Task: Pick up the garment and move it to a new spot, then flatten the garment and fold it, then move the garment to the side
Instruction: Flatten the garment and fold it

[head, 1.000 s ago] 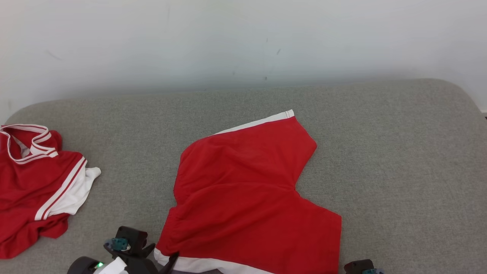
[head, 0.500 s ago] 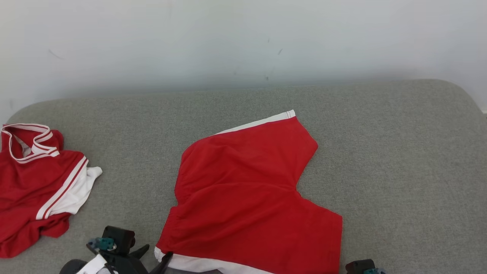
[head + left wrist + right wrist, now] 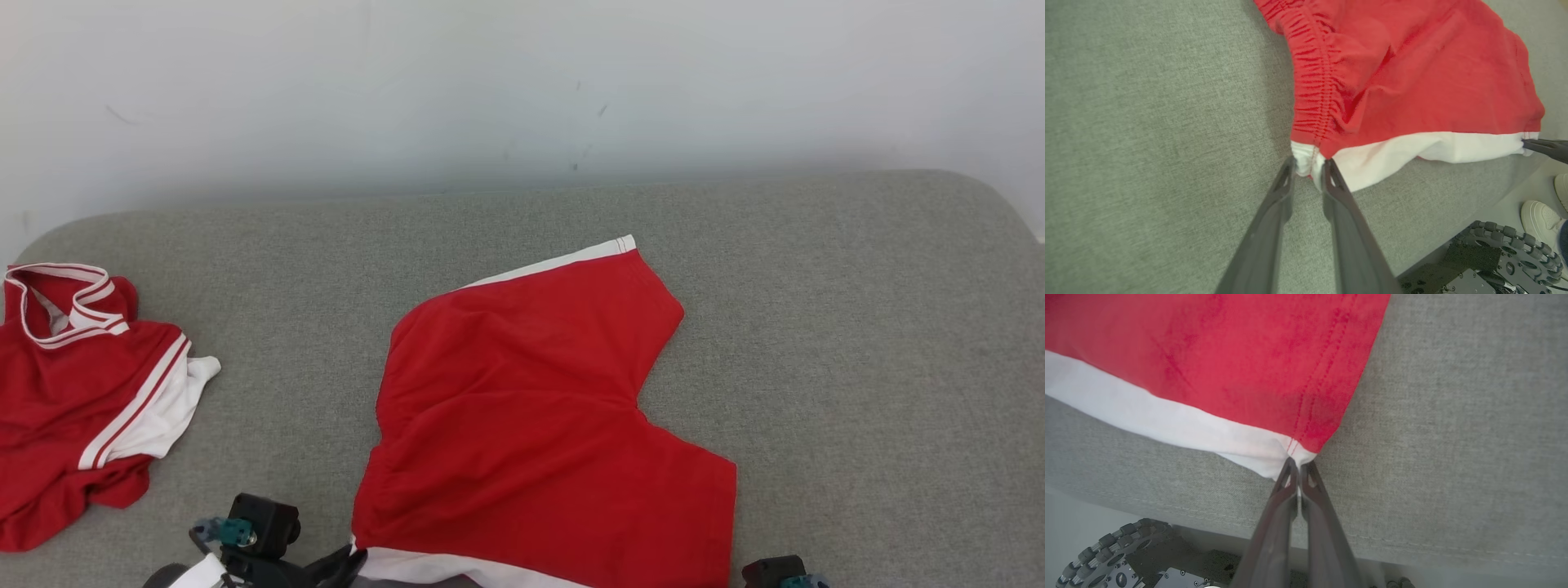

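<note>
Shorts (image 3: pixel 531 425), red with white trim, are lying spread out flat mid-couch (image 3: pixel 857 327), bottom edge right at the front. On one side the left gripper (image 3: pixel 1308 167) has narrow fingers with the white waistband corner bunched between them. The right gripper (image 3: pixel 1298 469) is pinched tight on the other white corner.

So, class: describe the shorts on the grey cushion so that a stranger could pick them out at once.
Find the long grey cushion below the pale wall. The shorts lie spread flat at its middle, reaching the near edge. Unlike the crumpled red top at the left, with its striped collar, they are plain red with a white band along two edges.
</note>
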Robot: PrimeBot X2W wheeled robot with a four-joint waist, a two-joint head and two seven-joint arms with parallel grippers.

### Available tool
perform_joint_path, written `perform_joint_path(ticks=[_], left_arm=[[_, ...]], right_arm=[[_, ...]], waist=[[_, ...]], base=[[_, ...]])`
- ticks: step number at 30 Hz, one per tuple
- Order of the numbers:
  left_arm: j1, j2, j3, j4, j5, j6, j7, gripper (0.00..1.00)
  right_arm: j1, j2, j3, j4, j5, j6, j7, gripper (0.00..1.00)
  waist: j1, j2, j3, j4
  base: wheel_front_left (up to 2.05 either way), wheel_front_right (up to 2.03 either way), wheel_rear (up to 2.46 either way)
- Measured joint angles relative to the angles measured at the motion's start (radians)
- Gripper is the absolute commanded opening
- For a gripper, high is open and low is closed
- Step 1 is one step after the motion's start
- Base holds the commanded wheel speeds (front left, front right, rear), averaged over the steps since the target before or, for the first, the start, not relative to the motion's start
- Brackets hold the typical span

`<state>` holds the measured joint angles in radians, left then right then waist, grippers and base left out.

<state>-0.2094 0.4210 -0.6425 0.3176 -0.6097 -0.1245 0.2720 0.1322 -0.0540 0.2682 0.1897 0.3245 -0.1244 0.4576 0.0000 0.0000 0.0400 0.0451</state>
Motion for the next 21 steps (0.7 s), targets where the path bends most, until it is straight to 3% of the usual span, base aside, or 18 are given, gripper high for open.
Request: perform_joint_path(ticks=[10, 15, 21], left_arm=[[-0.001, 0.032, -0.018, -0.009, -0.033, 0.000, 0.000, 0.00], [-0.001, 0.024, -0.012, -0.042, -0.030, 0.001, -0.010, 0.00], [-0.003, 0.000, -0.007, -0.090, 0.001, 0.061, -0.019, 0.00]], right_arm=[[0.000, 0.004, -0.010, -0.002, -0.002, 0.000, 0.001, 0.00], [-0.001, 0.001, -0.080, -0.059, 0.040, 0.000, -0.018, 0.00], [-0.069, -0.040, -0.139, -0.196, 0.070, 0.011, -0.044, 0.00]], waist=[[0.0000, 0.0001, 0.002, -0.001], [0.0001, 0.0000, -0.001, 0.003], [0.0000, 0.0001, -0.006, 0.007]], base=[[0.00, 0.00, 0.00], [0.00, 0.00, 0.00], [0.00, 0.00, 0.00]])
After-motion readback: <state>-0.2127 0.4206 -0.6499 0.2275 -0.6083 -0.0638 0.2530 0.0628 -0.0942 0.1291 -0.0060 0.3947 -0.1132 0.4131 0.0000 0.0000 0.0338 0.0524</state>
